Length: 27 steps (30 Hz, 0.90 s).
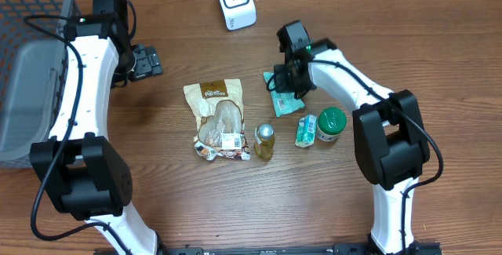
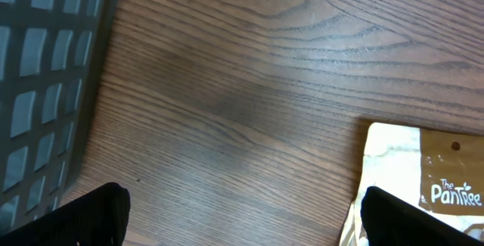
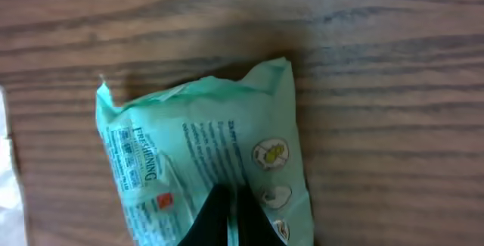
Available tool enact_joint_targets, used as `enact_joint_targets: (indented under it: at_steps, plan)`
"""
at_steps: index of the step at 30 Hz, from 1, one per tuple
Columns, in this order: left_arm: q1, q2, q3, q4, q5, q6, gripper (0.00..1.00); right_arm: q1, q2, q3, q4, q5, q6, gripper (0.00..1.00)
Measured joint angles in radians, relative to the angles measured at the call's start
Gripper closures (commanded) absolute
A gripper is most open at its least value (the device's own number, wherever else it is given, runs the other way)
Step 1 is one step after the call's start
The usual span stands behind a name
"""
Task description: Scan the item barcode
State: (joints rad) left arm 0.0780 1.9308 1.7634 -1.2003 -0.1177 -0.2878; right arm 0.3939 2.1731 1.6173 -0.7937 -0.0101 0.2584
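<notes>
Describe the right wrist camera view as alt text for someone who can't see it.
A mint-green packet with printed text lies crumpled on a wooden table, with the right gripper shut and its black fingertips over the packet's middle.

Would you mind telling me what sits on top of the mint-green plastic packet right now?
Only the right gripper, shut over the middle of the mint-green plastic packet. Around it shows the brown wooden table; whatever lies beneath the packet is covered.
</notes>
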Motion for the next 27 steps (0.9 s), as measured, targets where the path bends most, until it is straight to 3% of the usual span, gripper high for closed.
enact_joint_targets:
  at_steps: [6, 15, 20, 27]
  plan:
    - [0.0, 0.0, 0.0, 0.0, 0.0, 0.0, 0.0, 0.004, -0.026, -0.047, 0.051, 0.029, -0.001, 0.95]
    - [0.0, 0.0, 0.0, 0.0, 0.0, 0.0, 0.0, 0.001, -0.023, 0.152, -0.145, 0.037, -0.001, 0.87]
    - [0.0, 0.0, 0.0, 0.0, 0.0, 0.0, 0.01, 0.0, -0.026, 0.209, -0.123, 0.066, -0.001, 0.86]
    - [0.0, 0.0, 0.0, 0.0, 0.0, 0.0, 0.0, 0.0, -0.019, 0.14, -0.058, 0.09, -0.001, 0.86]
